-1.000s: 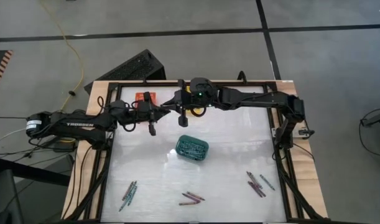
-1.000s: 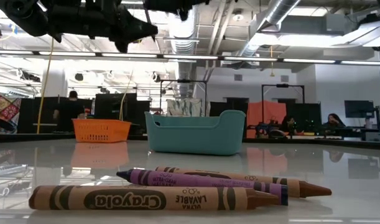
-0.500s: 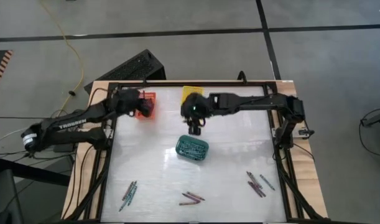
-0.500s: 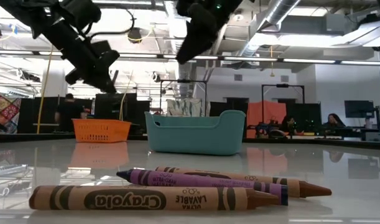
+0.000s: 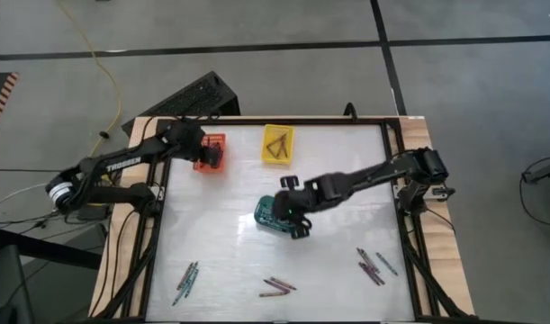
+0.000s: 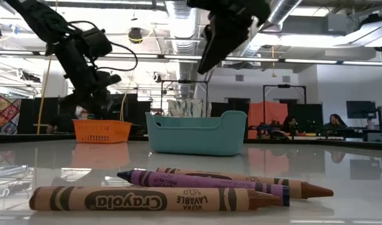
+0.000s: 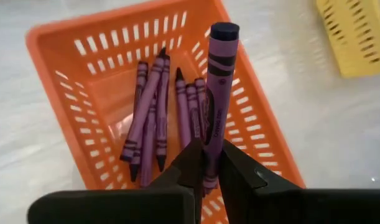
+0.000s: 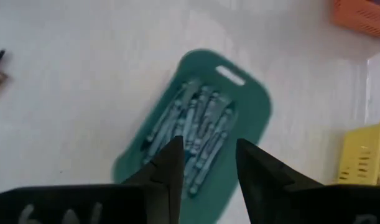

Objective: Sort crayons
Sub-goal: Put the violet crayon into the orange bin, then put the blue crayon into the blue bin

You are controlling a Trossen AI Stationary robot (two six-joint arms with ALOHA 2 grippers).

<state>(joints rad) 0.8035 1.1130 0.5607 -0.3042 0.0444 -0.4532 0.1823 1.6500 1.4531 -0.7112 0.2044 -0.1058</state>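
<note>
Inside orange basket (image 7: 65,74) — 7 purple crayons (image 7: 165,112)

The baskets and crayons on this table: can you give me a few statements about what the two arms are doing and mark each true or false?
1. The left tool grips a purple crayon above the orange basket. True.
2. The orange basket holds brown crayons. False: the ones lying in it are purple.
3. The right tool hangs over the teal basket with its fingers apart and nothing between them. True.
4. The yellow basket is empty. False: a few crayons lie in it.
5. All crayons are already in baskets. False: loose crayons lie on the table's near part.
</note>
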